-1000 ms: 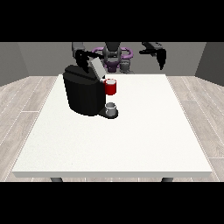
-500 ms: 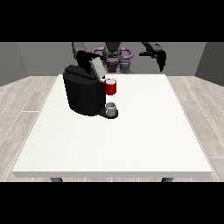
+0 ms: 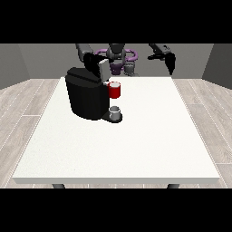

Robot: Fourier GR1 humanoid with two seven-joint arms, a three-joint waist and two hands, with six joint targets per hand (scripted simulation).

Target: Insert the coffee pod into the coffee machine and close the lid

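The black coffee machine (image 3: pixel 86 97) stands on the white table (image 3: pixel 136 145) at the far left. A red thing at the machine (image 3: pixel 115 89) sits at its front, and a grey thing (image 3: pixel 115 112) rests on the base below it. The hand at the view's left (image 3: pixel 94 62) is just above the machine's top, beside a pale raised part (image 3: pixel 103 69) that looks like the lid. The hand at the view's right (image 3: pixel 169 60) hangs in the air over the table's far right corner, fingers pointing down and holding nothing.
The robot's torso (image 3: pixel 118 56) is behind the table's far edge. Wide bare table surface lies to the right of the machine and towards the camera. Grey wood floor surrounds the table.
The hand at the view's left has shifted a little right and down towards the machine's top. The hand at the view's right has moved slightly right and lower.
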